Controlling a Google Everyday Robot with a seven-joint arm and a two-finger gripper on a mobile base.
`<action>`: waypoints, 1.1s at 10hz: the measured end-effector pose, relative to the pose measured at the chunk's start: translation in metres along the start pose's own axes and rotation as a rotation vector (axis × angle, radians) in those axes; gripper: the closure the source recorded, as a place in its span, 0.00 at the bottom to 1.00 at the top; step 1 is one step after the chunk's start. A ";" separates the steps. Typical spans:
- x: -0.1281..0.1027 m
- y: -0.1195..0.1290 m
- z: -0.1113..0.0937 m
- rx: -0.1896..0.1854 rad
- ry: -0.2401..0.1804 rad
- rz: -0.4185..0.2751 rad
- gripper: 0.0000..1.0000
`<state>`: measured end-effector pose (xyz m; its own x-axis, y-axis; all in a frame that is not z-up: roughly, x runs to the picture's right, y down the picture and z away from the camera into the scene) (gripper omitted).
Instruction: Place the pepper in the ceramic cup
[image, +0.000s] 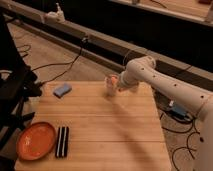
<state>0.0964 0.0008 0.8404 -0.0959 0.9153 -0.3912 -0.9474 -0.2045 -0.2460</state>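
The pale ceramic cup stands upright near the far edge of the wooden table, right of centre. My gripper, at the end of the white arm reaching in from the right, sits right against the cup's right side at rim height. A small orange-red spot, the pepper, shows at the gripper's tip, just above the cup's rim. Whether the pepper is inside the cup or held over it I cannot tell.
A blue block lies at the table's far left. An orange plate and a dark striped bar sit at the near left corner. Cables run over the floor behind the table, and a blue box lies on the floor at right.
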 end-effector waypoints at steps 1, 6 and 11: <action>-0.002 -0.001 -0.001 0.003 -0.002 0.006 0.24; -0.015 0.008 -0.012 -0.001 -0.037 -0.006 0.20; -0.065 0.009 -0.049 0.033 -0.203 0.008 0.20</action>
<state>0.1096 -0.0779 0.8204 -0.1599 0.9656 -0.2052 -0.9556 -0.2035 -0.2130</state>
